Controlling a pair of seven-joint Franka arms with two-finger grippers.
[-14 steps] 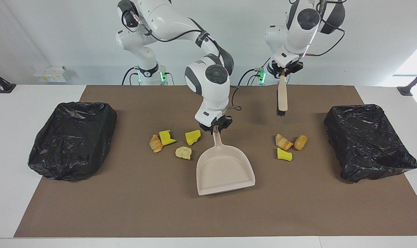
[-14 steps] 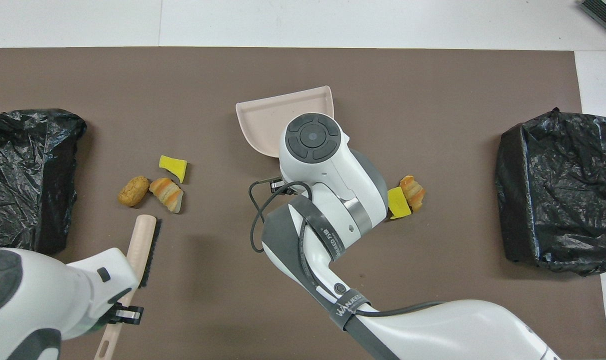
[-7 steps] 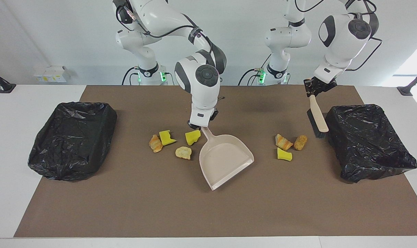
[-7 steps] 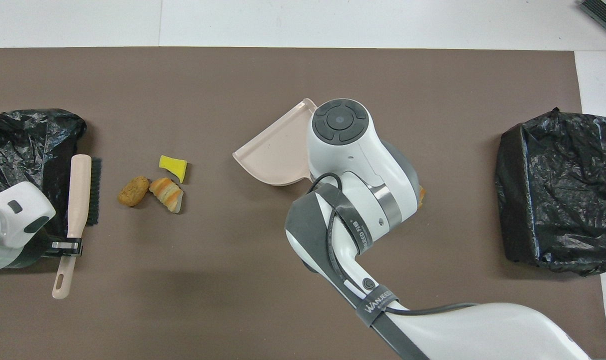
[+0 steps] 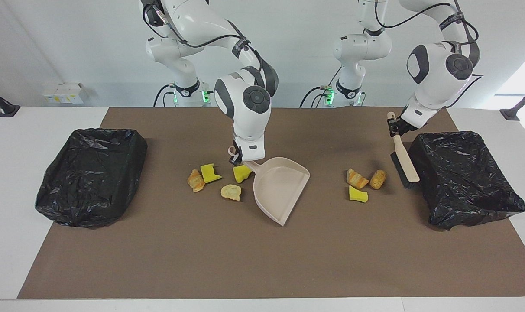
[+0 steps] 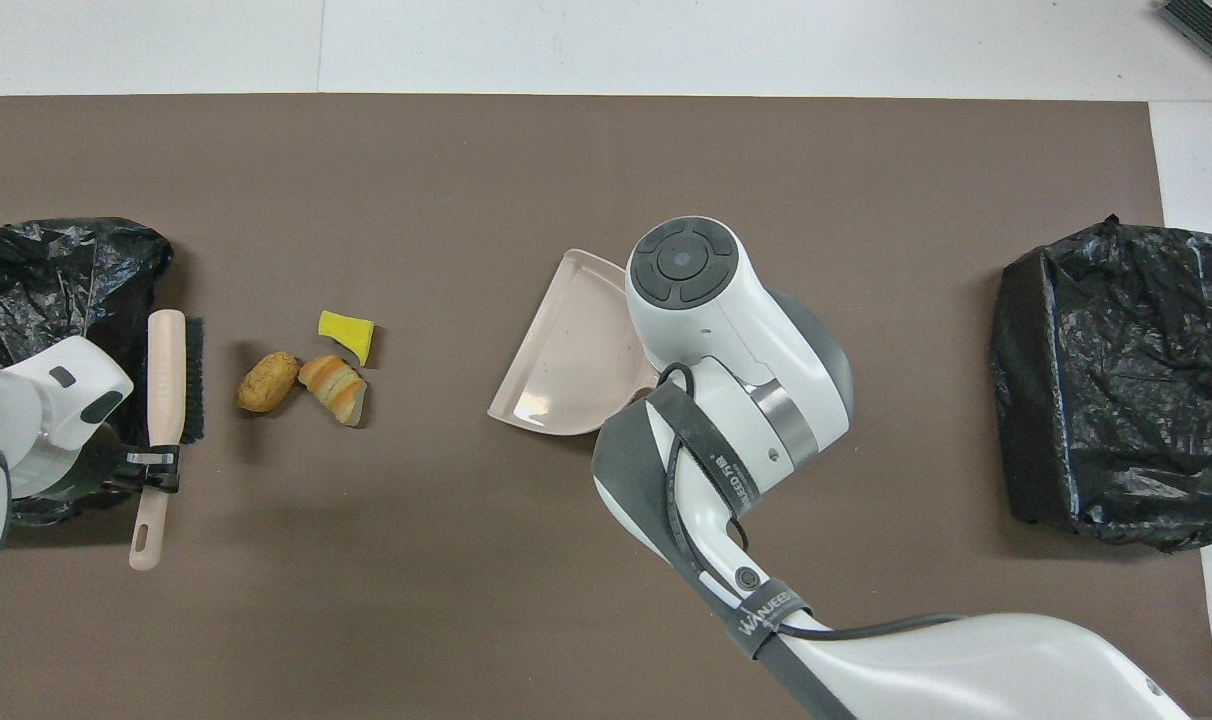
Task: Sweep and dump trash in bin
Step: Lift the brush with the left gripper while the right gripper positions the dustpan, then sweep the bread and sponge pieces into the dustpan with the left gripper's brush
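Beige dustpan (image 5: 280,189) handle sits clamped in the right gripper (image 5: 237,158); the left gripper (image 5: 394,128) grips the brush (image 5: 404,161) beside three scraps (image 5: 360,183). Sweeping looks about to start: brush down, push toward the pan. Four scraps (image 5: 219,179) show only in the facing view.

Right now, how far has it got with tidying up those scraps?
Only the tools are picked up. The right gripper is shut on the dustpan handle, the pan lying beside four scraps. The left gripper is shut on the brush, beside three more scraps. Nothing is swept into the pan yet, so sweeping and dumping into a black-lined bin remain.
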